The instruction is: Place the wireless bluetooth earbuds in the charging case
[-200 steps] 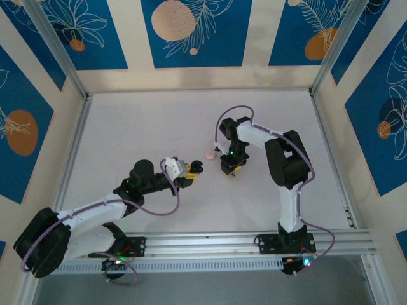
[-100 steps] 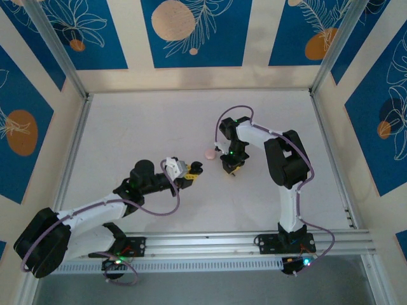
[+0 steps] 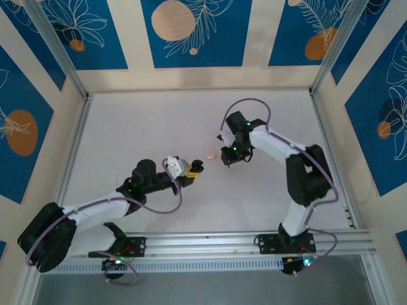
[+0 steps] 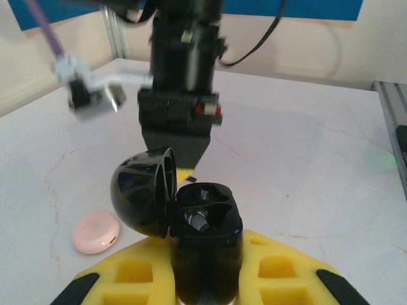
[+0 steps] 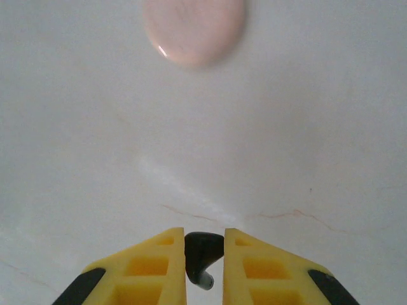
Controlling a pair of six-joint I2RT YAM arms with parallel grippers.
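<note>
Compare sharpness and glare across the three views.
Left wrist: the charging case is crisp, glossy highlights on its open lid, the right arm behind it blurred. Right wrist: the earbud is sharp, the pink disc soft with a small glint. Top external: even light, faint shadows.

Table (image 3: 140,127): pale white-grey top, matte, faint hairline cracks and scuffs in wrist views. Pink disc (image 3: 210,154) lies flat on it near centre, alone, bare surface all round it. Aluminium rail (image 3: 222,240) runs along near edge and carries both arm bases.
</note>
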